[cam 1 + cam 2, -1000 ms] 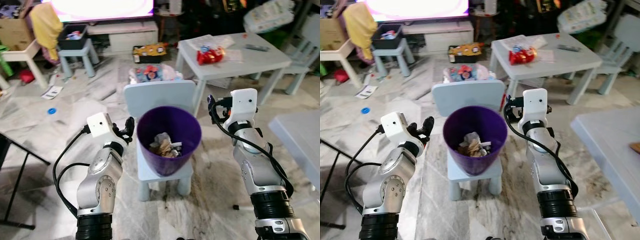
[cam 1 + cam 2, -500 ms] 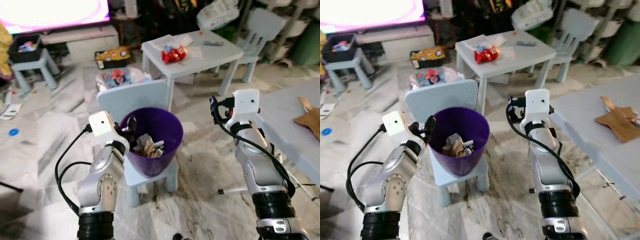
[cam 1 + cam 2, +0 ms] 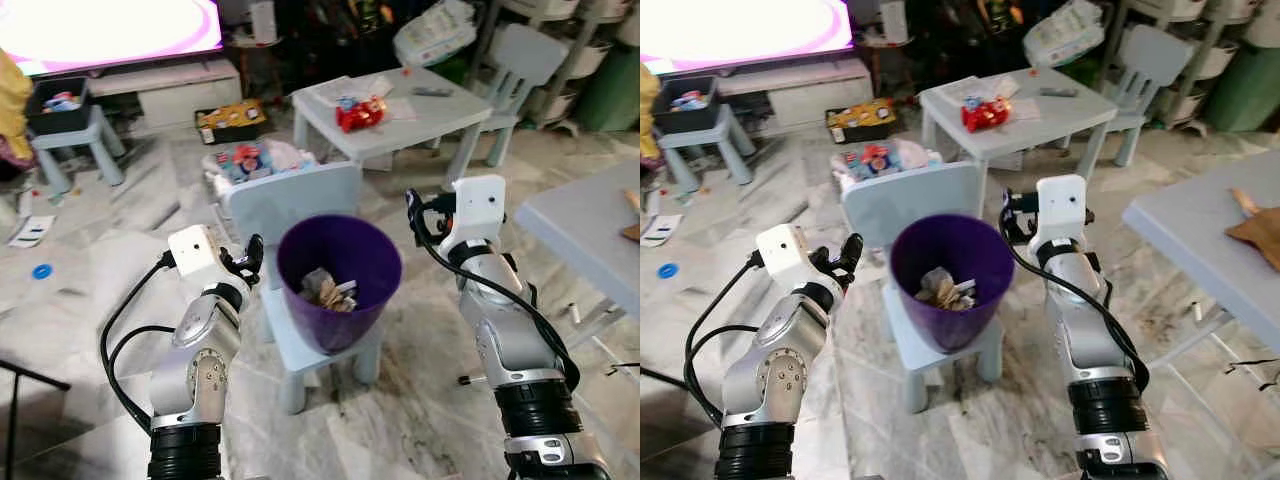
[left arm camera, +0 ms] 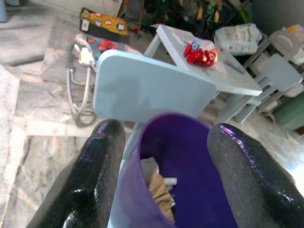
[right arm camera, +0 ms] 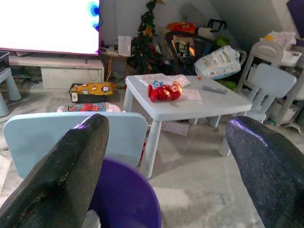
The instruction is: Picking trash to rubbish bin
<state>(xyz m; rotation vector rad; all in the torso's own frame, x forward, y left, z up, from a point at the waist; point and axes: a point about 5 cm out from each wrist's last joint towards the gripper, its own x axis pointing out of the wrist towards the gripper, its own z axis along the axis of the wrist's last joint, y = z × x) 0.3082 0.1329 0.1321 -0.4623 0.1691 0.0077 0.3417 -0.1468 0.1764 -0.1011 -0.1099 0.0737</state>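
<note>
Purple bin [image 3: 340, 280] upright on small chair seat, crumpled trash [image 3: 327, 290] inside at bottom.

even indoor light, the tv screen [image 3: 100, 25] blown out white, far clutter perhaps slightly soft.

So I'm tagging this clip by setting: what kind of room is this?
Most likely a home living room that doubles as a play area: a lit television on a low stand, a child-size table and chairs, and toys scattered on the marble floor.
</note>
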